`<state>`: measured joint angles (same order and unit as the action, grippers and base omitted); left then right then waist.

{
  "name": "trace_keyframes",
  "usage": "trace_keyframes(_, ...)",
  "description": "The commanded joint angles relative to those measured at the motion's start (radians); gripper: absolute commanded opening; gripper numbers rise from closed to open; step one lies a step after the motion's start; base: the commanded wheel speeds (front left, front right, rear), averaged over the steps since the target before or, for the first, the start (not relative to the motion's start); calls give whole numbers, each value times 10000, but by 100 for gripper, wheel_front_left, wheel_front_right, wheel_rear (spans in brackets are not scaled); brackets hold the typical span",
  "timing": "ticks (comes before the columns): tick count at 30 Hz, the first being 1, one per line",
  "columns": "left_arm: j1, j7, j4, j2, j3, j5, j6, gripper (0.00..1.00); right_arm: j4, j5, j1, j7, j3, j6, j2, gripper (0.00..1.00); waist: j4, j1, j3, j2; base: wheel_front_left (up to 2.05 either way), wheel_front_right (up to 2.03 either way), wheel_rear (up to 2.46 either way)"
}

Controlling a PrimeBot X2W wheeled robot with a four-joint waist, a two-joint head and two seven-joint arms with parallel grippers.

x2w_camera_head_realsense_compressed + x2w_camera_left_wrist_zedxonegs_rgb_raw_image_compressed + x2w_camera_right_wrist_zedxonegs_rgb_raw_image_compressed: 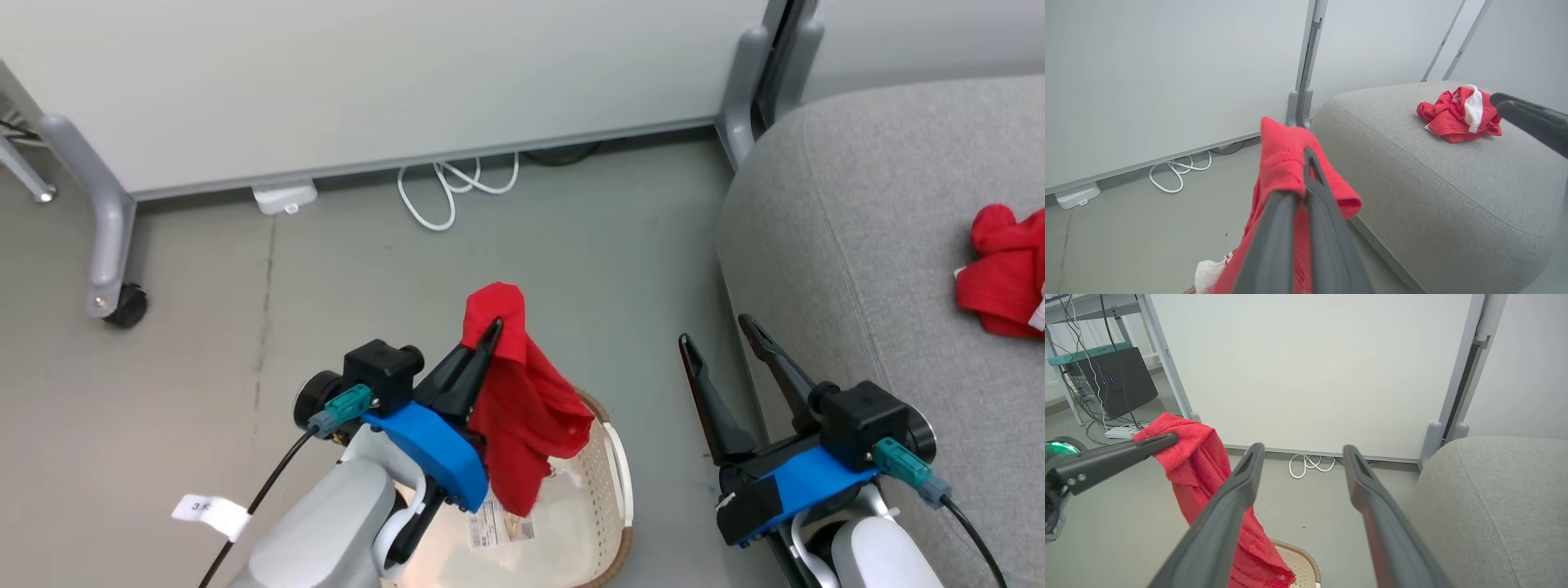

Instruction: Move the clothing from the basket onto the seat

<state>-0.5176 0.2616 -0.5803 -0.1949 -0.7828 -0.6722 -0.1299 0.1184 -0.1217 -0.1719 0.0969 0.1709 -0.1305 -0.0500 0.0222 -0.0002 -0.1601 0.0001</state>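
My left gripper [492, 329] is shut on a red garment [522, 408], which hangs from its fingertips above the cream basket [614, 482]. The same garment [1284, 163] drapes over the left fingers in the left wrist view and shows as a red cloth [1208, 473] in the right wrist view. A paper label [498, 523] lies on the basket's bottom. A second red garment with a white panel [1459, 112] lies crumpled on the grey seat [882, 245]. My right gripper [716, 329] stands open beside the seat's edge, with nothing between its fingers.
A white partition panel [367, 82] on grey wheeled legs [106, 245] stands behind, with a coiled white cable [453, 184] and a power strip [284, 198] on the floor beneath it. Grey floor [163, 367] lies to the left. A dark box and cables [1114, 379] stand far left.
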Motion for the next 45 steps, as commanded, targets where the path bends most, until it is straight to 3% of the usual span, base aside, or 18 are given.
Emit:
trace_keyframes(1, -219, 49, 58, 16, -11, 35, -4, 0, 12, -57, 121, -38, 9, -5, -8, 100, -104, 2, 194, -1, 0, 0, 0)
trace_keyframes(24, -3802, -257, -479, 736, -1811, -776, -3, 0, 38, -146, 376, -313, 154, -5, -6, 100, -297, 2, 645, -1, 0, 0, 0)
trace_keyframes(45, -4428, -18, -1201, 1140, -2842, -1552, -3, 0, 272, -209, 188, -433, 353, -5, -6, 100, -119, 2, 636, -1, 0, 0, 0)
